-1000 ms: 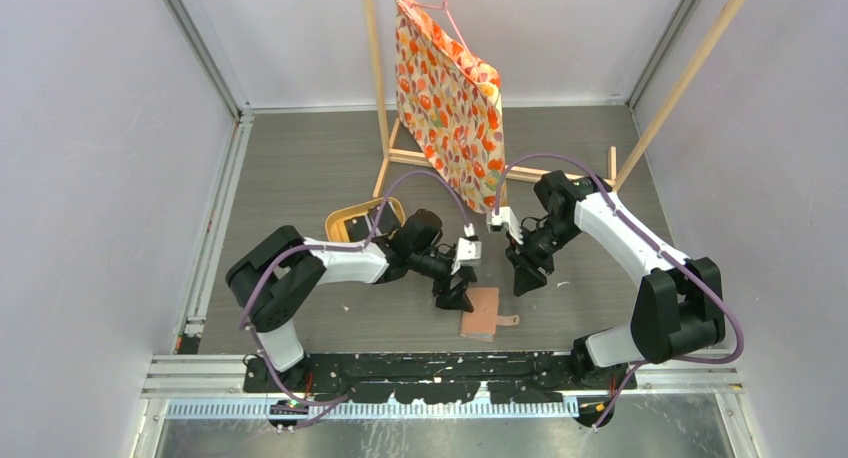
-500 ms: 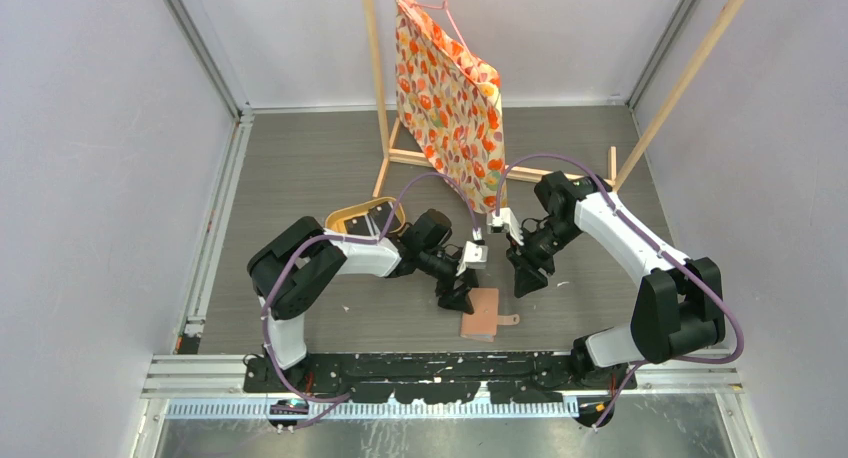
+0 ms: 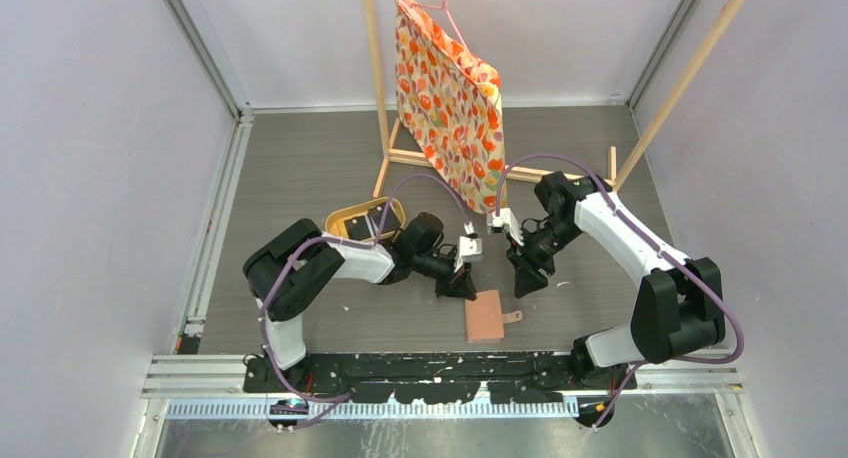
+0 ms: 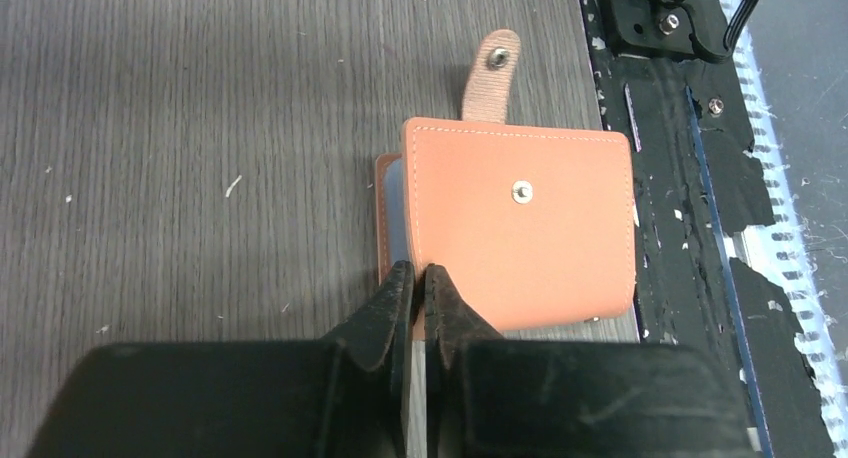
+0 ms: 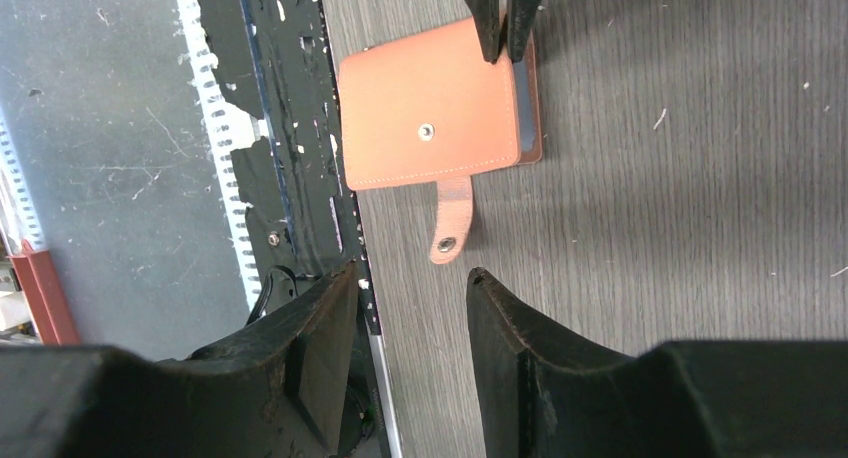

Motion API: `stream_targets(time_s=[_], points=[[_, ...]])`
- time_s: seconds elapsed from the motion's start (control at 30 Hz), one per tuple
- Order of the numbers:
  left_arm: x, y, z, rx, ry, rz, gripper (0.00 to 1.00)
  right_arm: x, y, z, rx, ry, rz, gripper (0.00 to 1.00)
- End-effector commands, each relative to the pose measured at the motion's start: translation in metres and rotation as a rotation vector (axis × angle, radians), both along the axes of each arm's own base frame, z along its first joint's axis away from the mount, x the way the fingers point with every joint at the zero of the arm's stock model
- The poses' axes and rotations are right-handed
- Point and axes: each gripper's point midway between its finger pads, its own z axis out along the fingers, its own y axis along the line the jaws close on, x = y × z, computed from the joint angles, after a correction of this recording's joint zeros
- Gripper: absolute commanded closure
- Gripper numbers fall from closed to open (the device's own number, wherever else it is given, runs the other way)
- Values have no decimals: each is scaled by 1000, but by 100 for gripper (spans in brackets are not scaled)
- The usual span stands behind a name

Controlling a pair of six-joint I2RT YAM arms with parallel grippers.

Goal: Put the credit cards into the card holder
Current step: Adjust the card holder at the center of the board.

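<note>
Grip on the salmon-brown leather card holder
My left pincer pinches its edge thinly; lifting may slip off or drag it.

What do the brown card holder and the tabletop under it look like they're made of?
Salmon-brown fold-over card holder: probably leather or faux leather, matte, with pale edge stitching and a metal-looking snap stud. Grey wood-grain tabletop: likely laminate or printed wood, dull, streaked grain, scuffed.

Near the worktop's front edge, the folded card holder hides its slots except a grey-blue sliver; whether the jaws of the left gripper pinch its cover is unclear.
</note>
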Motion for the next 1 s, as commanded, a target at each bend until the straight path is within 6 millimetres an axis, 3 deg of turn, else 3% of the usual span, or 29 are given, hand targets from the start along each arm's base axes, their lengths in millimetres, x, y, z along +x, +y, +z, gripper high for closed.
stream_targets(time_s=[0.0,0.2,0.33,0.7,0.8,0.97], points=[[5,12,-8,45,-22,94,100,5,5,13,39,-34,7,51],[23,37,-5,86,-73,326,100,5,12,13,74,-10,-19,51],[32,59,1,89,-10,562,100,11,25,9,80,-19,-79,52],[20,132,-24,180,161,1185,100,54,74,-12,19,-199,-263,51],[14,138,-18,139,186,1235,100,65,82,-17,18,-194,-300,51],[7,129,-15,80,197,1219,100,72,94,-28,13,-126,-323,51]])
